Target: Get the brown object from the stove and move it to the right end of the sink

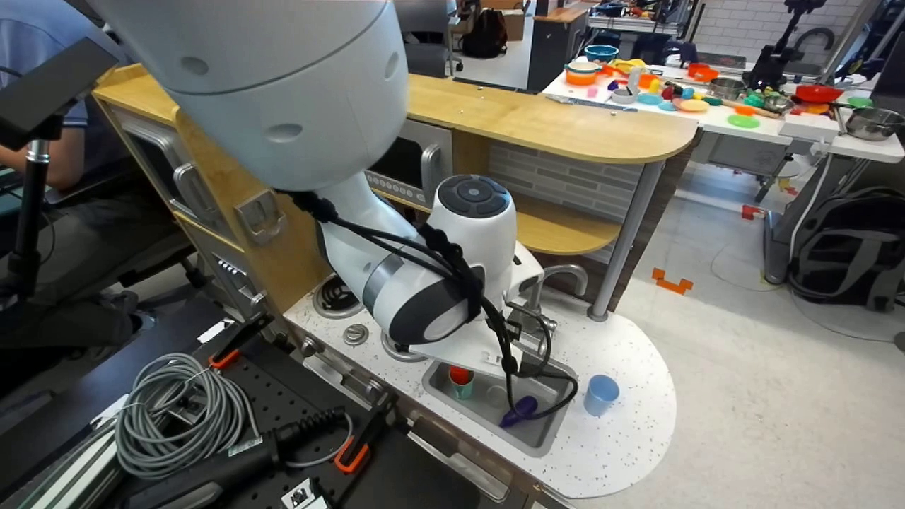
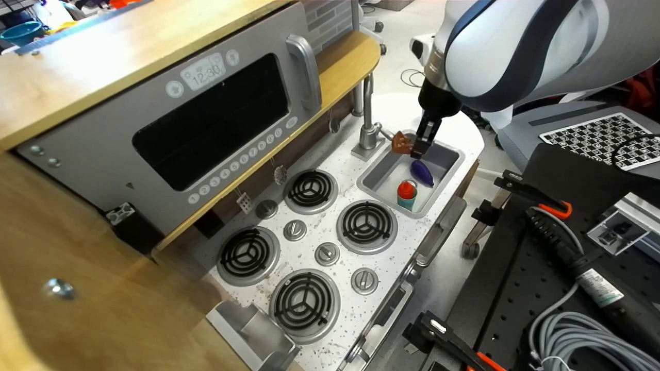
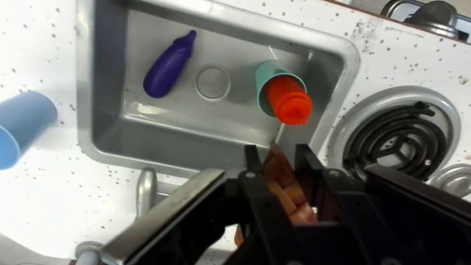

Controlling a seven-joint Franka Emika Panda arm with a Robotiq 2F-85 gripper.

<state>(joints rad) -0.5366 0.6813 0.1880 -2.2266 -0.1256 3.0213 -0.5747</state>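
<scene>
Carrying, we judge: our end effector (image 2: 421, 148) grips the reddish-brown wedge-shaped piece (image 2: 400, 144) above the rectangular grey metal sink (image 3: 165, 141). Next we should lower it inside, nearer the rounded edge of the white surface (image 1: 629, 442).

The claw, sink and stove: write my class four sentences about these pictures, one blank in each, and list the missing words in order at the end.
In the wrist view, the brown object sits ______ the two fingers of the claw, one finger on each side.
The toy eggplant lying in the sink is coloured ______.
The cup outside the sink, on the white countertop, is coloured ______.
In an exterior view, the stove shows exactly ______ black coil burners.
Missing words: between; purple; blue; four.
</scene>
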